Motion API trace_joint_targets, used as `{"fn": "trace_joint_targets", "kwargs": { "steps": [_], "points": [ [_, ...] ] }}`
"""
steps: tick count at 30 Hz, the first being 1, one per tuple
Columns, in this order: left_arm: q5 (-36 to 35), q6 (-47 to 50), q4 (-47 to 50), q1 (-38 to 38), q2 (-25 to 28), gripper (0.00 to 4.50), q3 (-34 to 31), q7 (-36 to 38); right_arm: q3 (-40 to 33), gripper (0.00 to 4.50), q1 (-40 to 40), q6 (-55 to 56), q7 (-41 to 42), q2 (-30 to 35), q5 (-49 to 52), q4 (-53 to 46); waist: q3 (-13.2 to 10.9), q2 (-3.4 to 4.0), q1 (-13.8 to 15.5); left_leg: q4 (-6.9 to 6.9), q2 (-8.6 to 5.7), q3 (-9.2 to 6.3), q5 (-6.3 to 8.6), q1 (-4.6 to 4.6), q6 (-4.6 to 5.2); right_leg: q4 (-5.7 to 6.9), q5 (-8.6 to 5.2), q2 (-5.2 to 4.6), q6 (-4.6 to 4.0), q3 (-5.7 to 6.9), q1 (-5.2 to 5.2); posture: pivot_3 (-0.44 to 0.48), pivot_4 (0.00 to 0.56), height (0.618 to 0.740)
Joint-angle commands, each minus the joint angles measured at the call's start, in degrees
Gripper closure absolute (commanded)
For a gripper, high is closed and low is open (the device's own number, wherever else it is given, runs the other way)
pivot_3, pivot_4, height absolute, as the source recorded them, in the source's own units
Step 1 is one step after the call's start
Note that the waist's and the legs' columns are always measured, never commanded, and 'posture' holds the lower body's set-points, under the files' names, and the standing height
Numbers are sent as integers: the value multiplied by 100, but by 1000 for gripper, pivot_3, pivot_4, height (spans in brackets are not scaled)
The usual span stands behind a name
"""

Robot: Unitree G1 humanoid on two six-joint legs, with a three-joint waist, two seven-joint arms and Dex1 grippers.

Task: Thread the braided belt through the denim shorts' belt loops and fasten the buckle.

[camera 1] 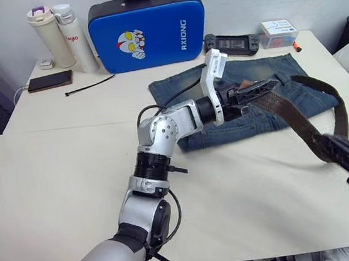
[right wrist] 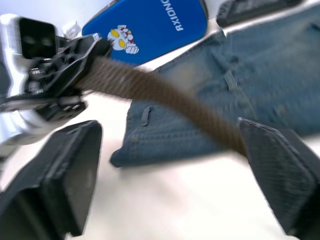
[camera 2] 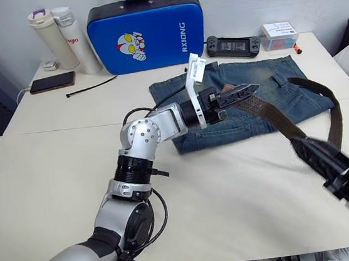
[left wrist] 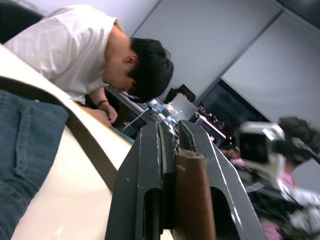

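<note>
The denim shorts (camera 1: 249, 125) lie flat on the table's far right half. My left gripper (camera 1: 264, 87) hovers well above them, shut on the leather tip of the braided belt (camera 1: 292, 114). From there the belt runs down to the right and loops back over the shorts' right side. My right gripper (right wrist: 167, 127) is low at the right and open. The belt passes between its wide-spread fingers (right wrist: 280, 170) and touches one of them. A belt loop (right wrist: 231, 80) shows on the waistband. The buckle is out of view.
A blue case (camera 1: 147, 33), two bottles (camera 1: 63, 36), a phone (camera 1: 49, 80) and a black cable tie (camera 1: 90, 85) line the far-left edge. A game controller (camera 1: 230, 42) and a white box (camera 1: 278, 30) sit behind the shorts. A person (left wrist: 100, 55) leans nearby.
</note>
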State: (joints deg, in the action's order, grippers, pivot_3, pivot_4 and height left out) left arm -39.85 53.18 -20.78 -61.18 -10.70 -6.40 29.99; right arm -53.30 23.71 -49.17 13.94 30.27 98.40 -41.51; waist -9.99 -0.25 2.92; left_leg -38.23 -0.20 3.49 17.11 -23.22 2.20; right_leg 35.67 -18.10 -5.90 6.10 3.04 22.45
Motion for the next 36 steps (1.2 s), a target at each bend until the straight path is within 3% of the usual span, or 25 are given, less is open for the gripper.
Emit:
{"fn": "trace_joint_targets", "kwargs": {
  "steps": [1,4,8,16,28,31,36],
  "points": [
    [-536,358,62,-288,-438,4500,-242,-201,1140,32,-16,503,-268,-618,17,-623,0,-3,-63,0,4,-1,-1,1,-1,-1,-1,-3,2,-3,1,0,150,725],
    [-814,788,210,-280,-388,4500,-256,-281,2271,32,-597,957,-743,-1311,-584,-242,4,-14,-129,1,1,5,0,6,-3,0,-1,9,6,-12,2,0,150,725],
    [-979,1039,350,-234,-290,4500,-245,-428,2877,32,-1099,1419,-797,-1809,-956,188,6,-2,-129,8,-6,4,-2,3,-7,6,-2,10,8,-14,12,0,150,725],
    [-939,1197,566,-58,-126,4500,-227,-717,3104,32,-1746,2207,-420,-2264,-890,581,6,-2,-142,6,-6,4,-1,3,-6,8,-2,17,9,-13,12,0,150,725],
    [-707,1212,739,117,56,4500,0,-928,3091,32,-1823,2466,9,-2024,-946,843,6,-2,-141,6,-6,5,-1,3,-6,10,-2,16,8,-16,12,0,150,725],
    [-577,1151,698,119,114,4500,82,-933,2973,853,-1888,2486,67,-1855,-941,973,6,-2,-138,6,-8,6,-1,3,-5,9,-2,15,8,-16,12,0,150,725],
    [-469,1080,633,131,152,4500,166,-900,2990,3344,-1999,2494,59,-1714,-919,1085,6,-2,-149,7,-7,7,-1,3,-5,9,-2,15,8,-16,12,0,150,725]
  ]
}}
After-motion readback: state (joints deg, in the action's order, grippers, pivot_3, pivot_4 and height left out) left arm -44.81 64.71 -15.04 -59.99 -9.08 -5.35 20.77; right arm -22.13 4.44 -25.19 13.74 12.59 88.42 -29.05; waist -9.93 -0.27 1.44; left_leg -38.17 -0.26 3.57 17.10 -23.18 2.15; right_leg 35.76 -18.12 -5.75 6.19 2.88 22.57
